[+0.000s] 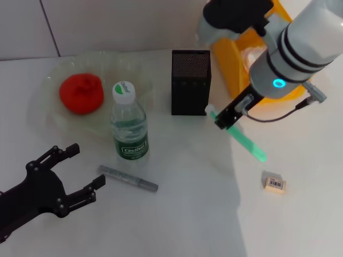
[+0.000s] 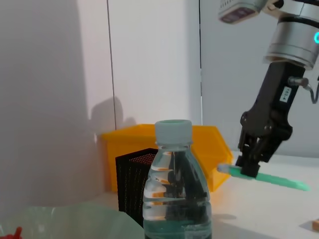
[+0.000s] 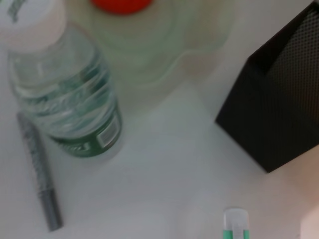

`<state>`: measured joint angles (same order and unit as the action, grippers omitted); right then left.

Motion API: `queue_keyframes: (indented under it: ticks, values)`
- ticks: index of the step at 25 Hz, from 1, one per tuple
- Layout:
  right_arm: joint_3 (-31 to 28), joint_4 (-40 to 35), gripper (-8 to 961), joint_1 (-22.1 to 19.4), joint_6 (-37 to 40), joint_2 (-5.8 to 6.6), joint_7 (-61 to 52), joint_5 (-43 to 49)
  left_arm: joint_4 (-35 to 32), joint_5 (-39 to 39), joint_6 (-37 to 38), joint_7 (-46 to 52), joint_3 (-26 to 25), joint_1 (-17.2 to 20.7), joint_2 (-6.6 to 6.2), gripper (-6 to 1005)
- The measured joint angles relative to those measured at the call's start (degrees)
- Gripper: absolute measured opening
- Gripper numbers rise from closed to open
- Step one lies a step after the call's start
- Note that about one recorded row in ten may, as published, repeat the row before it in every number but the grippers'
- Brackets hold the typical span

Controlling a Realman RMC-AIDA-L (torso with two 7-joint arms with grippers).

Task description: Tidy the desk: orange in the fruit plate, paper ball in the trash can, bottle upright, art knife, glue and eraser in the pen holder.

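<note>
Right gripper point(image 1: 227, 120) is clamped on the glue point(image 1: 244, 140) near its white-tipped end, holding it off the surface point(image 1: 187, 214) — the left wrist view shows the glue clear of the surface, hanging nearly level. In the head view its long axis runs from about 10 o'clock (white tip) to 4 o'clock (free green end).

Key relation: the holder point(image 1: 191, 81) sits just beside the gripper, at roughly 10–11 o'clock from it, its open top up. The glue lies close to flat, so my read is it needs tipping upright and a short carry toward 10 o'clock to get over the opening. The right arm is clearly the nearer one.

Left gripper point(image 1: 65, 179) rests low at 8 o'clock of the head view, jaws spread, holding nothing (looks idle).

The rest:
- orange point(image 1: 81, 93) already in the plate point(image 1: 53, 115)
- bottle point(image 1: 128, 124) upright
- knife point(image 1: 127, 179) flat on the surface, just at 6 o'clock of the bottle
- eraser point(image 1: 274, 183) at 4 o'clock of the gripper, apart from it
- trash can point(image 1: 236, 64) behind the right arm, mostly hidden
</note>
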<state>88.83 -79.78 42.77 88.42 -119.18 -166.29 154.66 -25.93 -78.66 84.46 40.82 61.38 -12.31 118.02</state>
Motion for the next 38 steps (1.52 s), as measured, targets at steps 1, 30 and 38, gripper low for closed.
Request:
queue_keyframes:
  ticks: [1,30,38]
  values:
    - [-1.11,-2.55,202,-0.45,-0.50,0.01,0.08,0.93,0.00,0.00,-0.03,0.18,-0.05,0.00,-0.05,868]
    - [-1.47,-7.17,239,-7.43,-35.83,-0.44,5.49,1.75,0.15,0.10,-0.44,0.37,-0.30,0.17,0.01,867]
    - [3.75,-1.73,249,-11.46,-48.38,-0.28,6.19,-2.57,0.44,0.04,-0.56,0.42,-0.38,-0.09,0.02,867]
